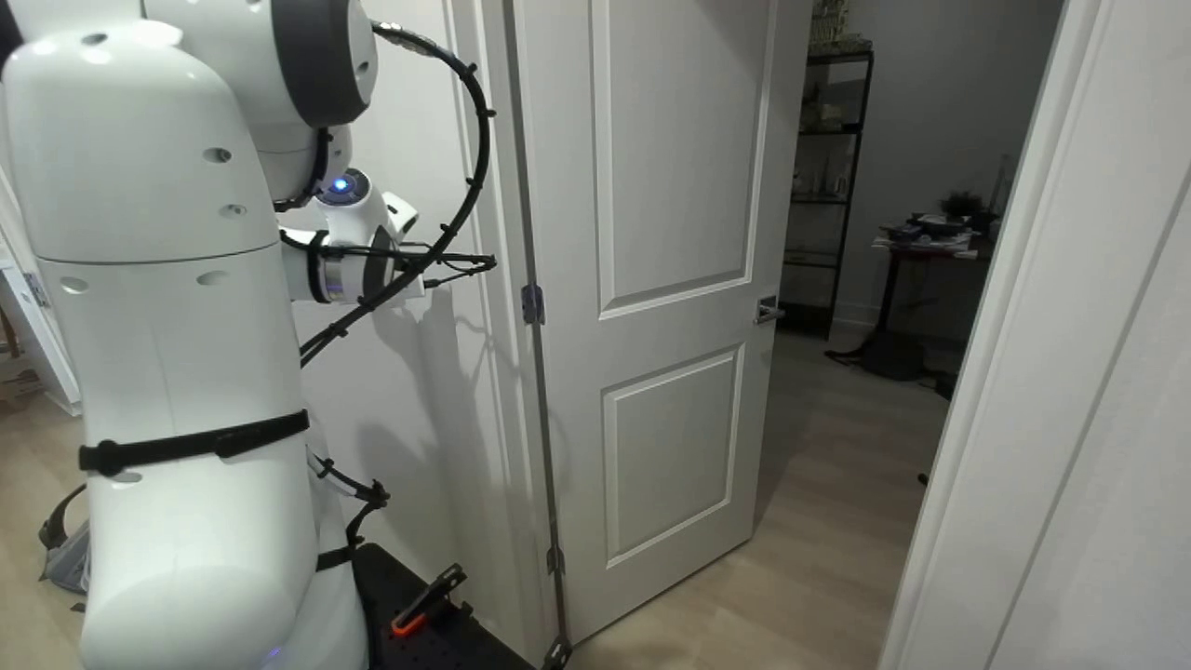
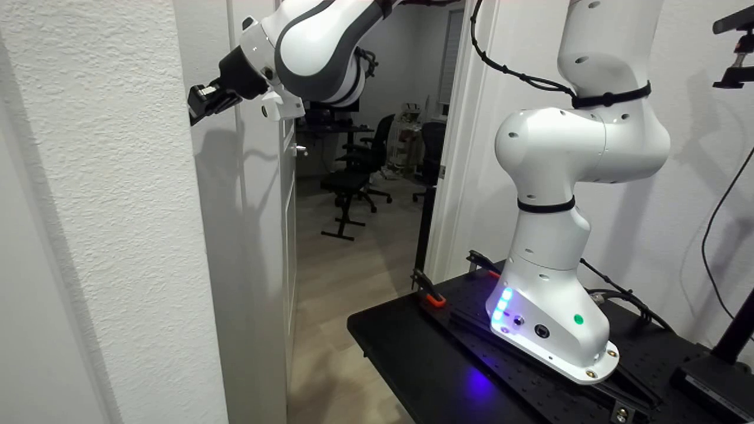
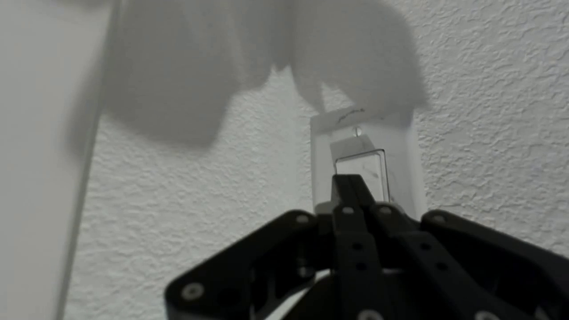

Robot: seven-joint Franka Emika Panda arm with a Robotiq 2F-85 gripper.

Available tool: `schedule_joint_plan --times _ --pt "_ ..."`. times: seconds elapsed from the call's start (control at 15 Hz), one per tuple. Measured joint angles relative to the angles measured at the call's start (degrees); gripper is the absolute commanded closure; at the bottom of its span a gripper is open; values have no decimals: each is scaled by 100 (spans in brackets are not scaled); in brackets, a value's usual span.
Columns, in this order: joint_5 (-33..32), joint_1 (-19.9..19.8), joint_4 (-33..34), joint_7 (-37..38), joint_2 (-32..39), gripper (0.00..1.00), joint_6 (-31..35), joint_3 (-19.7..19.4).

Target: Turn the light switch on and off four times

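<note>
Textured white wall (image 3: 195, 191) faces the gripper (image 3: 350, 180), its jaws fully together, holding nothing. The light switch (image 3: 365, 167) sits directly ahead of the gripper, partly hidden; contact is not determinable.

In exterior view, arm (image 1: 186, 363) seen from close by, door (image 1: 665, 316) faced beyond. In exterior view, bench (image 2: 400, 347) looked down on from farther off, doorway (image 2: 377, 259) faced. Arm, door, bench shared by both exterior views. In wrist view, switch (image 3: 364, 166) faced closely along claw (image 3: 350, 179).

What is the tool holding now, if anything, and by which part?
Nothing: the tool is shut, empty, in front of the light switch; contact is unclear.
</note>
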Motion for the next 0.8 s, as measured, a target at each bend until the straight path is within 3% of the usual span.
schedule_joint_plan --times 0.8 --pt "-6 8 -29 0 0 100 35 118"
